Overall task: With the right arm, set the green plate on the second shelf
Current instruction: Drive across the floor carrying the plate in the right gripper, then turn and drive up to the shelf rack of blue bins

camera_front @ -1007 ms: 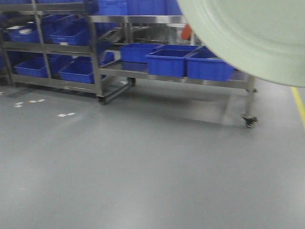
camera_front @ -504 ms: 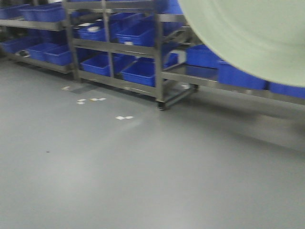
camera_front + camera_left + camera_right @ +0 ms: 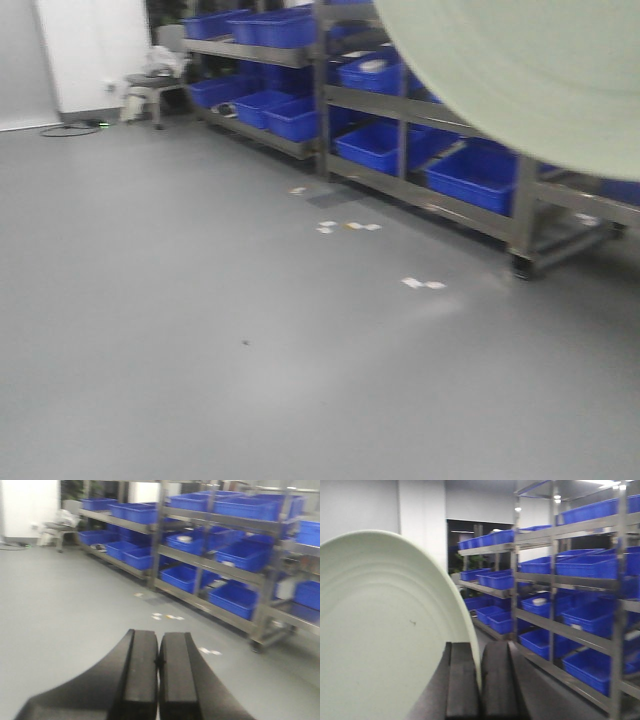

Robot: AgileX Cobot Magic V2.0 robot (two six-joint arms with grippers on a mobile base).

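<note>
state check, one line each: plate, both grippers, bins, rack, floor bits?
green plate: held up by its rim, not on any shelf.
right gripper: shut on the green plate's rim.
left gripper: shut, empty.
blue bins: open-topped, sitting on the rack shelves.
steel rack: upright on the floor, shelves loaded with bins.
white scraps: lying flat on the floor in front of the rack.

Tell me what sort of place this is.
Probably a warehouse or factory storeroom: long steel shelving racks, rows of blue plastic bins on their shelves, and a bare grey floor.
</note>
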